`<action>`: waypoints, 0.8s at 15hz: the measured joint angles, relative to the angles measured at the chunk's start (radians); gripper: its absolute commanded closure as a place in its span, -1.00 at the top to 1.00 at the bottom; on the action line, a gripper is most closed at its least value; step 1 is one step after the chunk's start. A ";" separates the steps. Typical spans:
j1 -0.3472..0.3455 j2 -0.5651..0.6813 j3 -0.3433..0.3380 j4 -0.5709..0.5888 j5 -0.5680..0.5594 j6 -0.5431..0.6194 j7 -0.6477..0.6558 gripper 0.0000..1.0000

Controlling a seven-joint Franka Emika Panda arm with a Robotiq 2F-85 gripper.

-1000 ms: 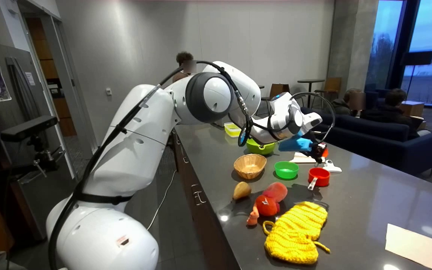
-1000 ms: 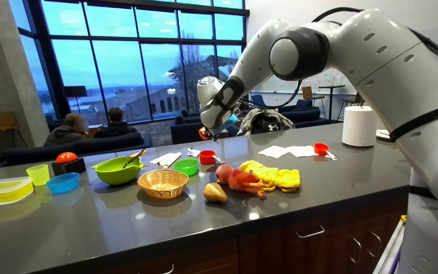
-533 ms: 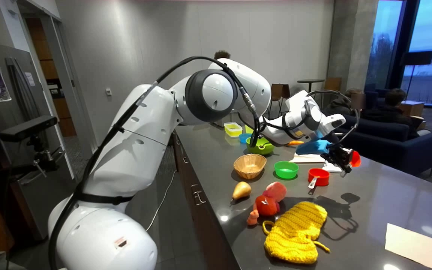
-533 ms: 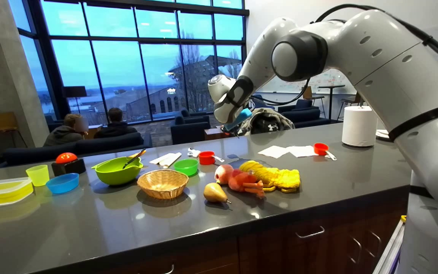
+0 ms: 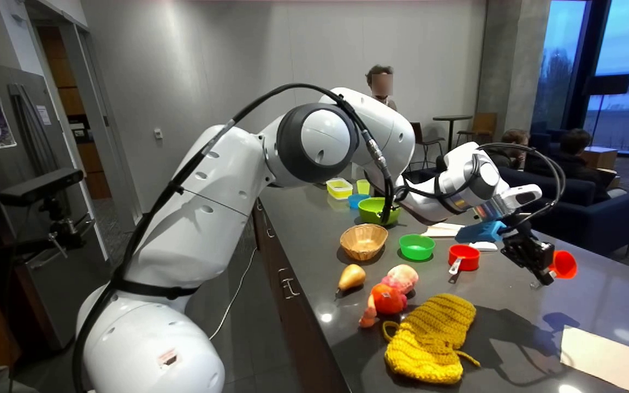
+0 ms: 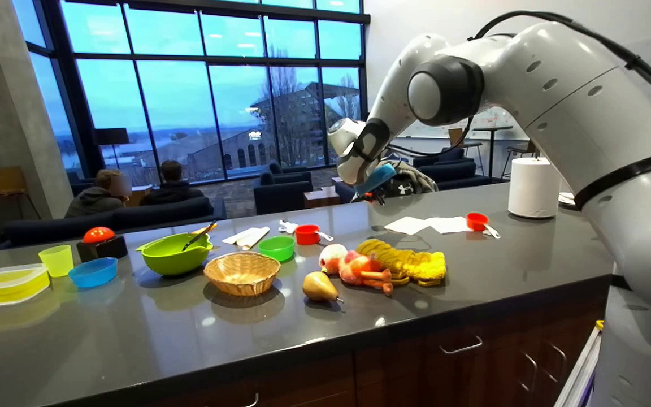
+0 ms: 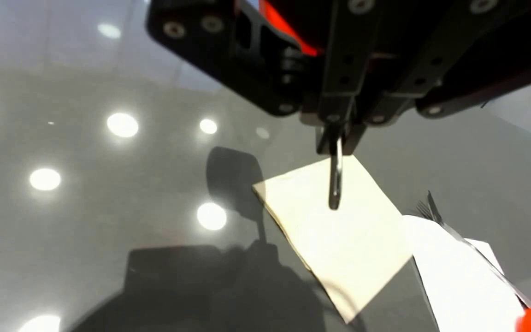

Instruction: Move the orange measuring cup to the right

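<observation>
The orange measuring cup [image 5: 564,265] is held above the dark counter, tilted with its mouth sideways. My gripper [image 5: 547,277] is shut on its handle. In the wrist view the closed fingertips [image 7: 325,143] pinch the thin metal handle [image 7: 335,184], which sticks out below them. The orange cup body [image 7: 288,27] shows partly behind the gripper at the top. In an exterior view the cup [image 6: 368,196] is mostly hidden by the gripper [image 6: 381,199]. The cup's shadow falls on the counter beside a cream napkin [image 7: 339,240].
A red cup [image 5: 464,257] and green cup [image 5: 417,247] stand behind the yellow cloth [image 5: 432,338]. Another red cup [image 6: 477,221] sits by white napkins [image 6: 450,225]. A fork [image 7: 473,251] lies on a napkin. A paper towel roll [image 6: 534,186] stands further right.
The arm has carried the held orange measuring cup rightward in both exterior views, away from the red cup and toward the napkins. The grip has stayed shut. The other things have not moved.
</observation>
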 measured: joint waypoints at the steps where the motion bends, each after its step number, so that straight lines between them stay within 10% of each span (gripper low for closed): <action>1: -0.010 0.000 -0.005 -0.001 -0.005 -0.012 0.012 -0.98; 12: -0.023 -0.190 -0.014 -0.156 -0.179 -0.152 0.076 -0.98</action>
